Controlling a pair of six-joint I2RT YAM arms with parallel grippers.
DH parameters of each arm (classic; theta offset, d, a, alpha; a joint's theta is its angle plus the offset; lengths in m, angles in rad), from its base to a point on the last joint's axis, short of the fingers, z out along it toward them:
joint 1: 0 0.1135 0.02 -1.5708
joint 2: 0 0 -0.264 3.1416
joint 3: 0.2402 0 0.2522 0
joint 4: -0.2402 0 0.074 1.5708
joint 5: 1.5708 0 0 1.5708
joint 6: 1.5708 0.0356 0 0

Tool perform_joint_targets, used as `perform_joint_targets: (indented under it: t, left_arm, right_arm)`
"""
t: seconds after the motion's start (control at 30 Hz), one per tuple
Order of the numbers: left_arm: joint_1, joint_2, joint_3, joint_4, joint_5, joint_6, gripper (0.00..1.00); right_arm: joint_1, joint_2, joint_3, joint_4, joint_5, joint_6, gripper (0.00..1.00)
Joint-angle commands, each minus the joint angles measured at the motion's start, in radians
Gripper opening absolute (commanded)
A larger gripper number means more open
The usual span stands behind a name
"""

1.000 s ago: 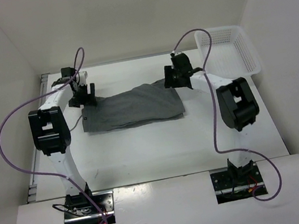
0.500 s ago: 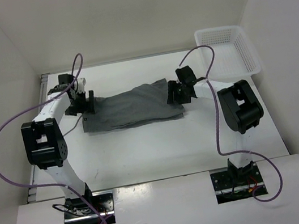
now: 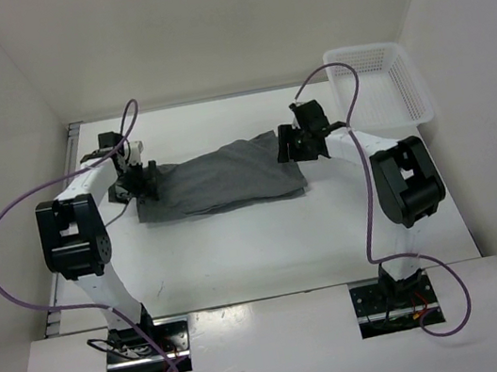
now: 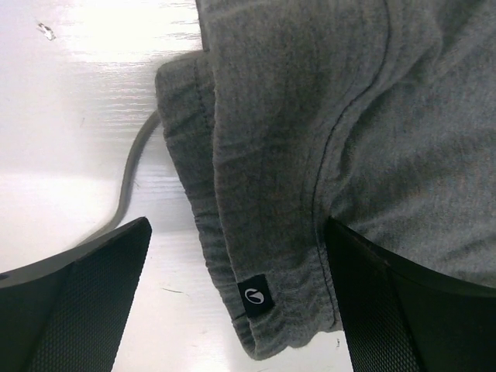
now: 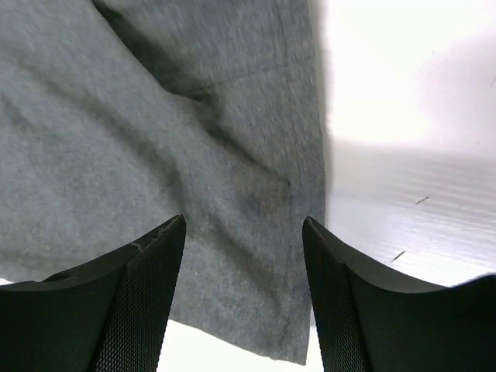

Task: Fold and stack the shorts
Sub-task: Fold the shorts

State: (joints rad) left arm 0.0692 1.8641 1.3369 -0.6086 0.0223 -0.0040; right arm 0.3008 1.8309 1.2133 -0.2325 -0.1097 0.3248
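The shorts (image 3: 219, 179) lay flat in the middle of the table (image 3: 239, 245), waistband end to the left, outline unchanged from half a second before. The left gripper (image 3: 141, 179) had come slightly nearer, onto that left end. In its wrist view the fingers (image 4: 85, 302) stood wide apart, straddling the waistband corner with the black label (image 4: 254, 295), nothing pinched. A drawstring (image 4: 128, 186) trailed onto the table. The right gripper (image 3: 288, 145) had shifted slightly, over the shorts' far right corner. Its jaws were only part open, the hem edge between them, nothing held. The basket (image 3: 413, 87) sat at the far right, apart from the shorts.
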Motion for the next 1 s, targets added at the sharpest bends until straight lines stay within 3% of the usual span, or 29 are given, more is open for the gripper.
perform_joint_targets:
  t: [0.0,0.23,0.5,0.57,0.6,0.7,0.83,0.87,0.97]
  left_arm:
    - [0.018,0.020,0.018,-0.036,0.036,0.004,1.00]
    - [0.073,0.133,0.018,-0.066,0.330,0.004,1.00]
    - [0.083,0.204,0.038,-0.083,0.433,0.004,0.97]
    - [0.093,0.233,0.038,-0.095,0.471,0.004,0.87]
    - [0.093,0.233,0.038,-0.095,0.481,0.004,0.68]
    - [0.104,0.253,0.038,-0.106,0.507,0.004,0.42]
    - [0.113,0.253,0.071,-0.141,0.530,0.004,0.16]
    - [0.113,0.253,0.100,-0.151,0.530,0.004,0.05]
    - [0.124,0.244,0.197,-0.225,0.530,0.004,0.02]
  right_arm:
    - [-0.006,-0.039,0.051,0.027,0.002,-0.052,0.67]
    - [-0.006,-0.030,0.081,0.027,-0.013,-0.063,0.67]
    - [-0.006,-0.030,0.101,0.018,-0.013,-0.073,0.66]
    - [-0.006,-0.021,0.101,0.018,-0.022,-0.073,0.66]
    - [-0.006,-0.021,0.101,0.018,-0.022,-0.073,0.65]
    - [-0.006,-0.021,0.101,0.018,-0.022,-0.073,0.65]
    - [-0.006,-0.021,0.101,0.018,-0.022,-0.073,0.65]
    - [-0.006,-0.012,0.110,0.018,-0.022,-0.082,0.65]
    - [-0.006,-0.002,0.124,0.036,-0.042,-0.113,0.65]
